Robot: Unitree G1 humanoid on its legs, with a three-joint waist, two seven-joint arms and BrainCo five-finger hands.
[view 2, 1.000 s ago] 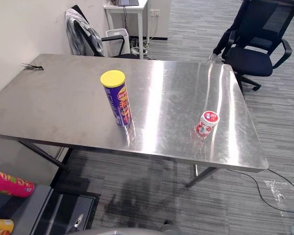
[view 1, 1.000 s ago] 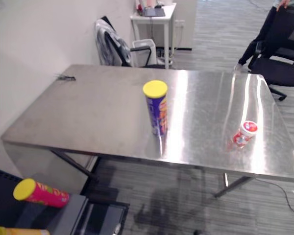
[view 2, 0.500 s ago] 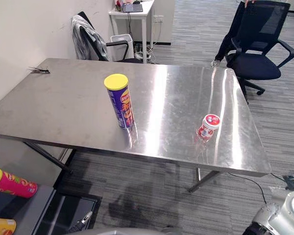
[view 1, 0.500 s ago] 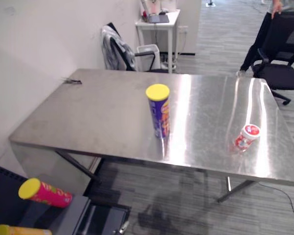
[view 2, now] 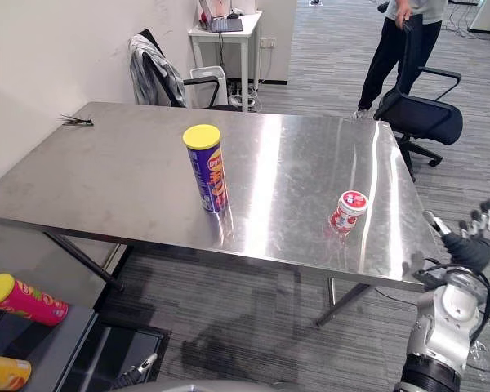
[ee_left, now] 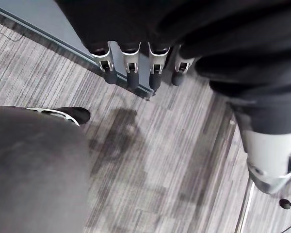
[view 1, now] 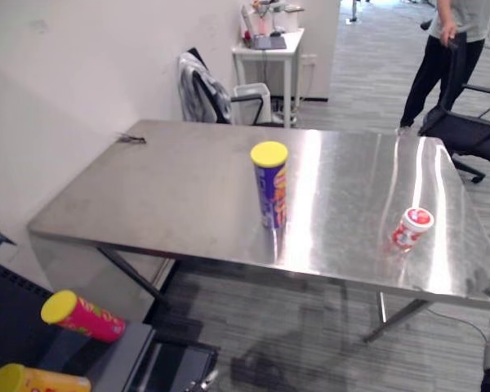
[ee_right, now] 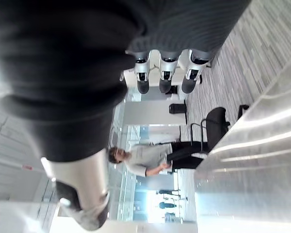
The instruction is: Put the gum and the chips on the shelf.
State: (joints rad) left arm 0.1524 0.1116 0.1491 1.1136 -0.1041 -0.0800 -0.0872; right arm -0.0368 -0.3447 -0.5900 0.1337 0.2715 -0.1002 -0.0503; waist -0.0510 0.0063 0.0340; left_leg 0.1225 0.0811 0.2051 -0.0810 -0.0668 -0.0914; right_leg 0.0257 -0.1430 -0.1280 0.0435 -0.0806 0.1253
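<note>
The chips can [view 2: 206,167], purple with a yellow lid, stands upright near the middle of the steel table [view 2: 114,180]. The gum [view 2: 347,212], a small red and white tub, sits nearer the table's right front corner. My right hand [view 2: 465,247] is raised just off that corner, to the right of the gum and apart from it; its fingers [ee_right: 164,75] are straight and hold nothing. My left hand [ee_left: 131,68] hangs over the carpet with straight, empty fingers. The shelf [view 1: 122,351] is low at the left, in front of the table.
A pink chips can [view 2: 24,298] and an orange one [view 2: 4,371] stand on the shelf. A person [view 2: 400,37] stands by an office chair [view 2: 425,118] beyond the table's far right. A chair draped with a jacket [view 2: 159,73] and a white side table [view 2: 229,28] stand behind.
The camera has shifted, so the whole scene sits lower and nearer. My right hand has risen into view at the table's right front corner. The cans and gum have stayed put.
</note>
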